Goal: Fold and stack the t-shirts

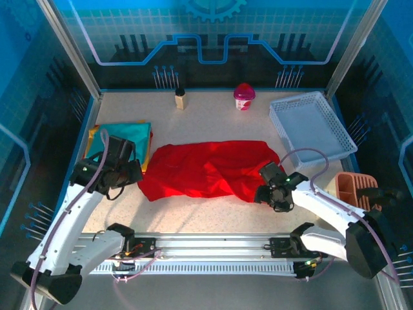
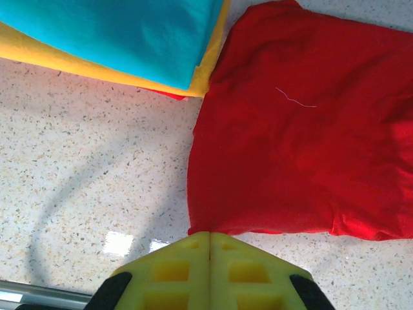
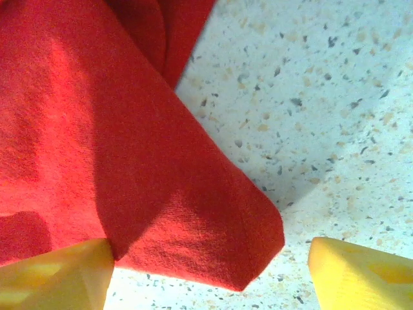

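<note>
My right jaws wide astride the red shirt (image 3: 97, 129) corner, left jaws pressed together, empty; catching one layer could undo the fold.

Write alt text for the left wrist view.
A red t-shirt lies on the speckled table, its near corner right at the tips of the shut left gripper. At upper left, a folded teal t-shirt rests on a yellow one.
</note>
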You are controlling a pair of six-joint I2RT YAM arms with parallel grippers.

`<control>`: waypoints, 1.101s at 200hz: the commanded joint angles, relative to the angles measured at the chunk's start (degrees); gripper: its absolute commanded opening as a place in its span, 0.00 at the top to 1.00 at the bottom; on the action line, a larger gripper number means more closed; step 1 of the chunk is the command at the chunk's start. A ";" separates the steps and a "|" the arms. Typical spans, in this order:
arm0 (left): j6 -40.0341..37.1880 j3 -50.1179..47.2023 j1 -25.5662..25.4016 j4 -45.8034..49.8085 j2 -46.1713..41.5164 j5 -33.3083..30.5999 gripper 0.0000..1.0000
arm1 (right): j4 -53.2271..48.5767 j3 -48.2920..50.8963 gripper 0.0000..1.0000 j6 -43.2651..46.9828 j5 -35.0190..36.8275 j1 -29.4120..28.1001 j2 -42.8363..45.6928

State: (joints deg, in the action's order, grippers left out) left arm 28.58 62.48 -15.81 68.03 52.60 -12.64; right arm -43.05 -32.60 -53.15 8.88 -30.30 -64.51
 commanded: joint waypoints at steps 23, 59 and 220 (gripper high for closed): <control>-0.88 -0.43 1.51 -2.70 0.05 0.60 1.00 | 2.06 -2.75 0.54 1.12 -0.27 1.35 -3.28; -1.77 -0.25 2.19 -2.92 0.70 1.04 1.00 | -0.24 -6.86 0.97 5.82 -1.18 3.83 -2.13; -6.45 0.54 4.74 -4.04 0.80 2.01 1.00 | -6.32 -40.87 0.15 27.12 -2.95 13.58 -27.80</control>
State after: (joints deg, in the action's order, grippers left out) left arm 23.40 62.61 -11.77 64.62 53.34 -12.16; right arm -48.58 -74.83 -27.00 5.78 -18.39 -97.73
